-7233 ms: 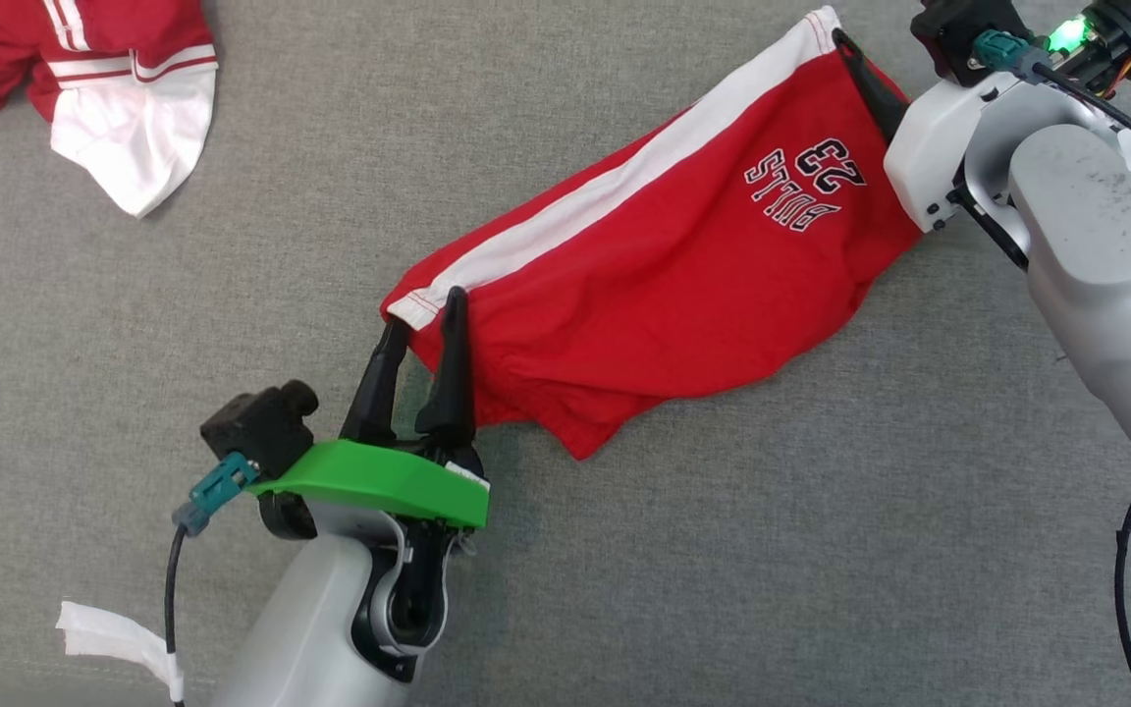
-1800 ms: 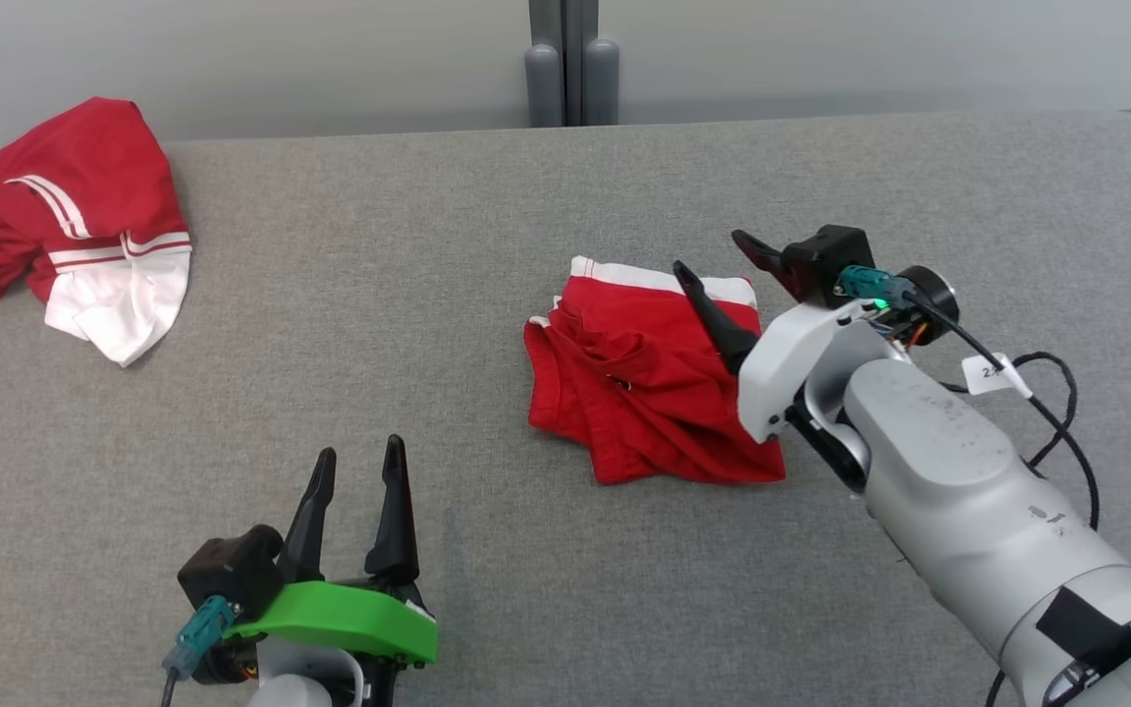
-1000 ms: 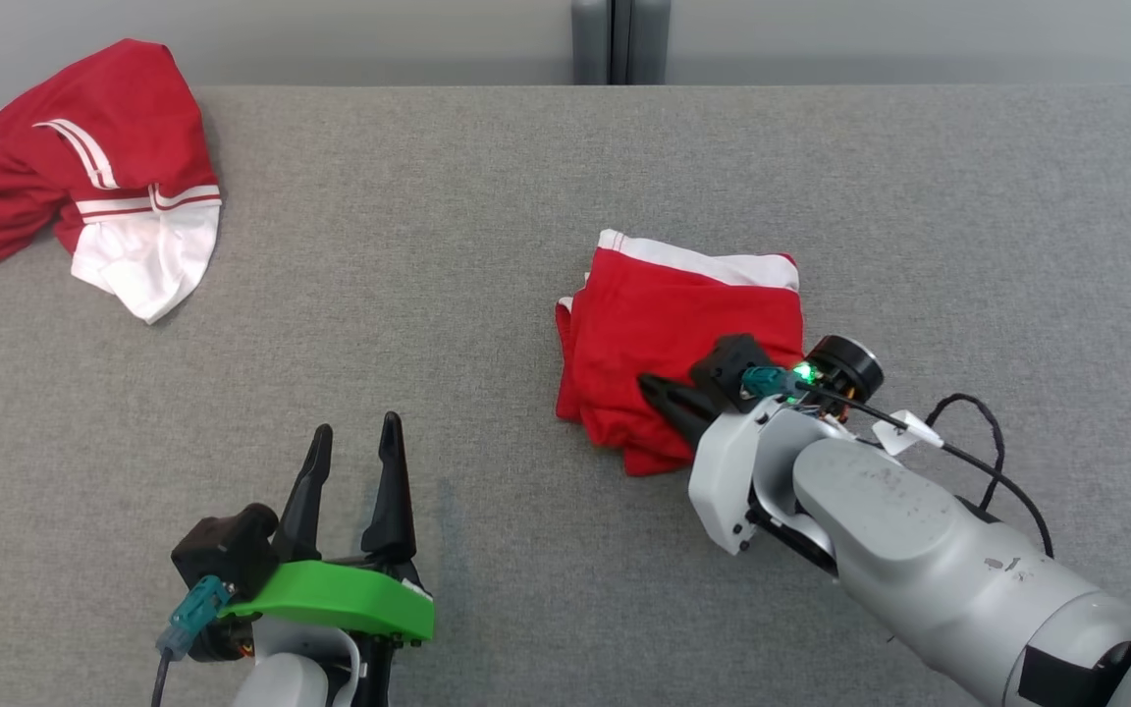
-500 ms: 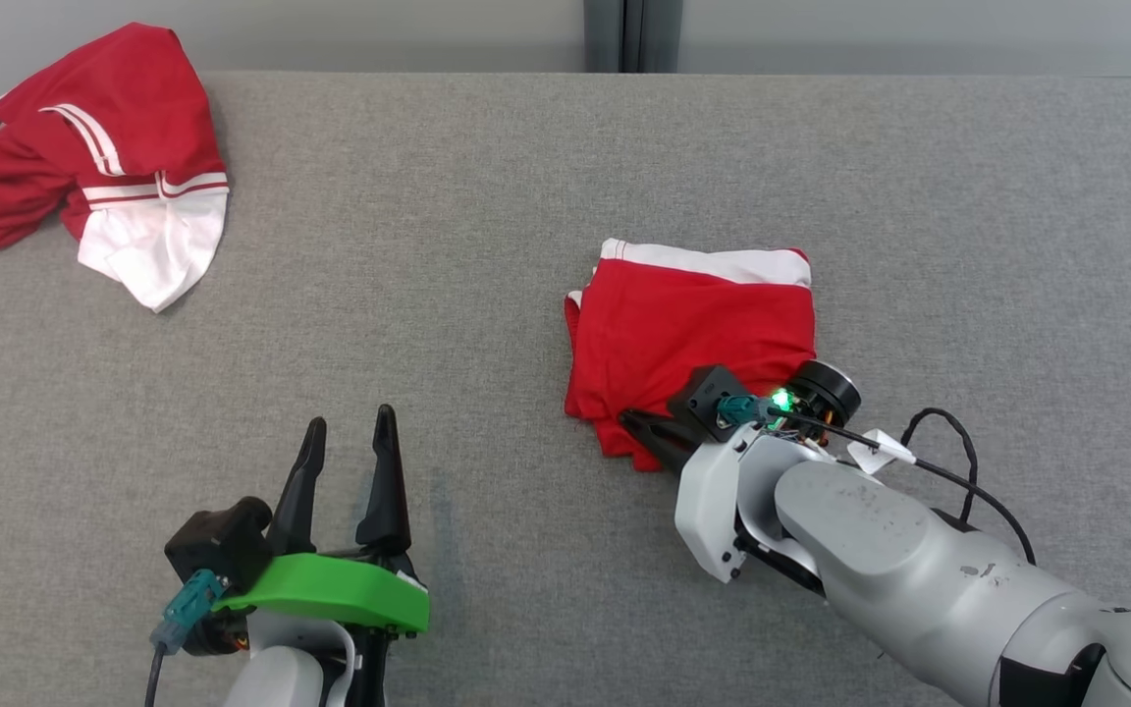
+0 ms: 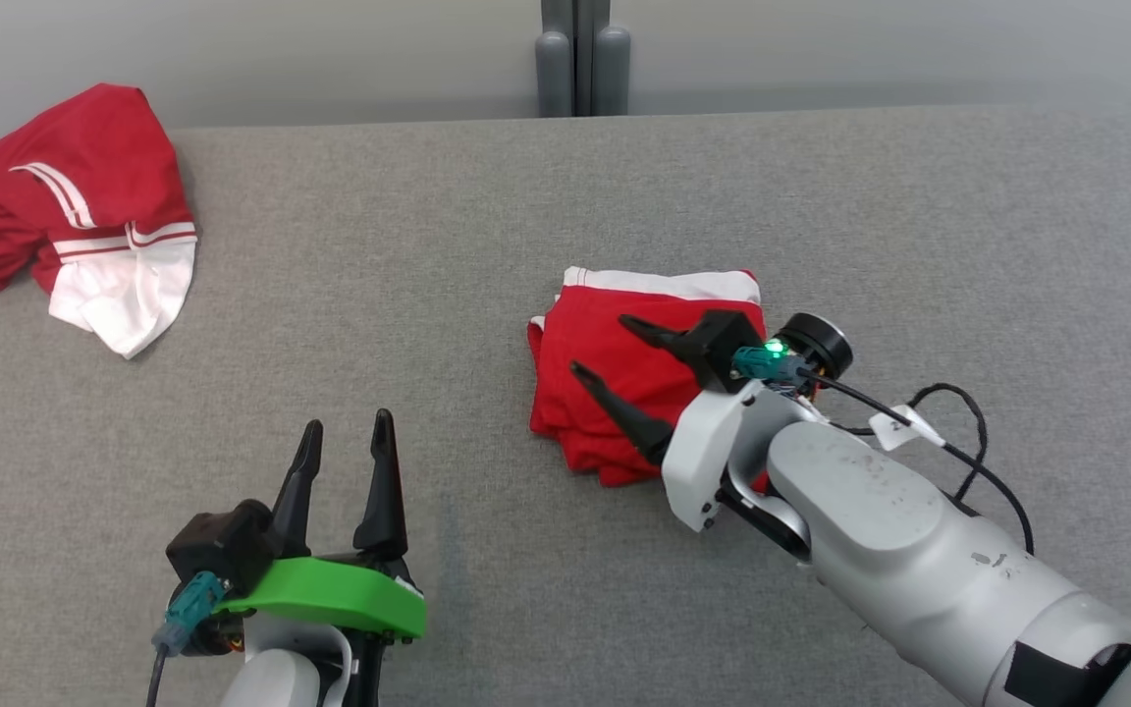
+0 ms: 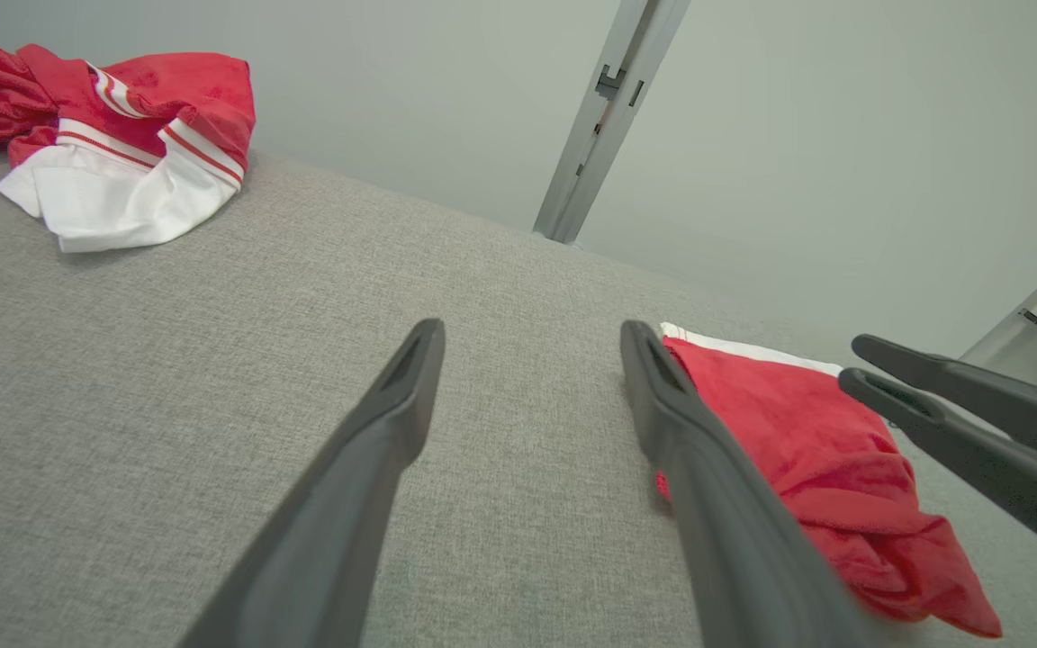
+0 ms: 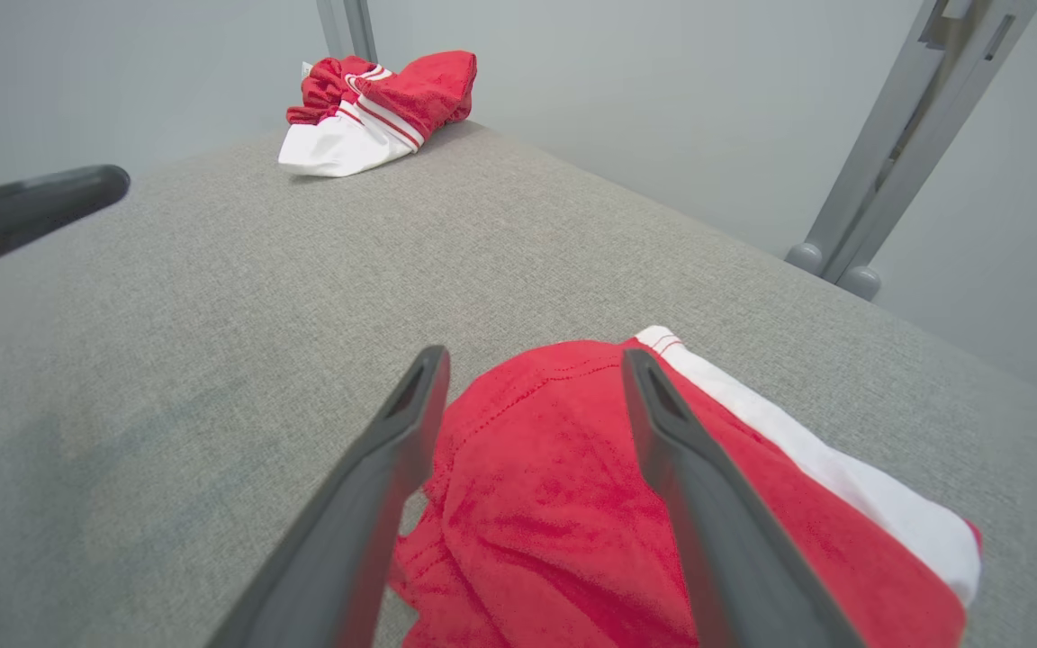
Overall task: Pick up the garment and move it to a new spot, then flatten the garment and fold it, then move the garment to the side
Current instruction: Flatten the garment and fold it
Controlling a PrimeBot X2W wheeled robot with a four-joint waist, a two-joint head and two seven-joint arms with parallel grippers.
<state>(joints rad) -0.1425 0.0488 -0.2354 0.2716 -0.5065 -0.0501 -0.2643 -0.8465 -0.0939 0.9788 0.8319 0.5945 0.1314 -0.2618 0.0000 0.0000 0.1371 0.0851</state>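
The garment (image 5: 615, 368) is a red pair of shorts with a white band, lying folded into a compact stack on the grey table (image 5: 428, 295), right of centre. My right gripper (image 5: 600, 346) hovers just over its front-left part, open, with nothing between the fingers. The right wrist view shows that gripper (image 7: 534, 355) spread above the red cloth (image 7: 554, 486). My left gripper (image 5: 345, 432) stands open near the front edge, well left of the garment and apart from it. From the left wrist, that gripper (image 6: 532, 333) has the garment (image 6: 789, 432) to its right.
A second red and white garment (image 5: 75, 216) lies crumpled at the table's far left corner. A grey post (image 5: 580, 59) rises behind the back edge. A black cable (image 5: 958, 432) loops beside my right forearm. Bare grey cloth stretches between the two garments.
My right gripper, shut at the garment's near edge a moment ago, has opened, let the cloth go and risen over the stack. The head camera has tilted. The left gripper has moved a little, still open.
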